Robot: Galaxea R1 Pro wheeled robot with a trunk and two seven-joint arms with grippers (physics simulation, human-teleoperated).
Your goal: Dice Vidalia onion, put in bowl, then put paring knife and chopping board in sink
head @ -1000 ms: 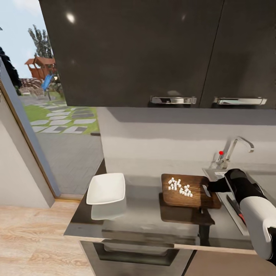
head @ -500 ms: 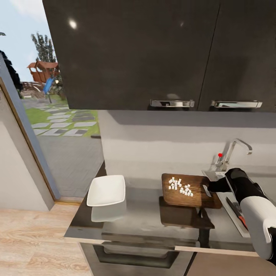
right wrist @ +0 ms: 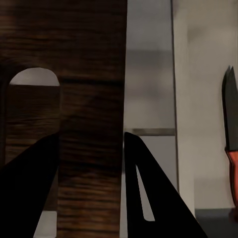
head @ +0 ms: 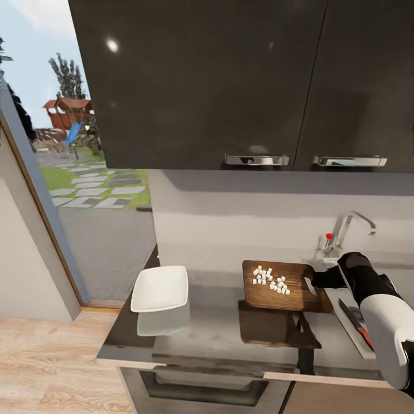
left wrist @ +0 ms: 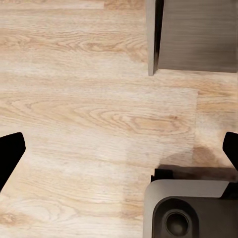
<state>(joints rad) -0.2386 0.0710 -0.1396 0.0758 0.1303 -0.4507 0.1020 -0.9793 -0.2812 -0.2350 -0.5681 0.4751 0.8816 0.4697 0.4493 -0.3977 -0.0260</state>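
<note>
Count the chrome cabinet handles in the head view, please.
2: one handle on the wide upper cabinet door above the chopping board, another handle on the door above the sink tap. Others may be outside the picture.

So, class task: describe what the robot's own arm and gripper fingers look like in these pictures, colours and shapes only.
The right arm has a glossy black rounded forearm segment joined to a smooth white shell. The right gripper has two flat, matte black, tapering fingers, one showing a narrow slot. The left gripper has black finger tips at the picture's edges. No cables or markings are visible.
</note>
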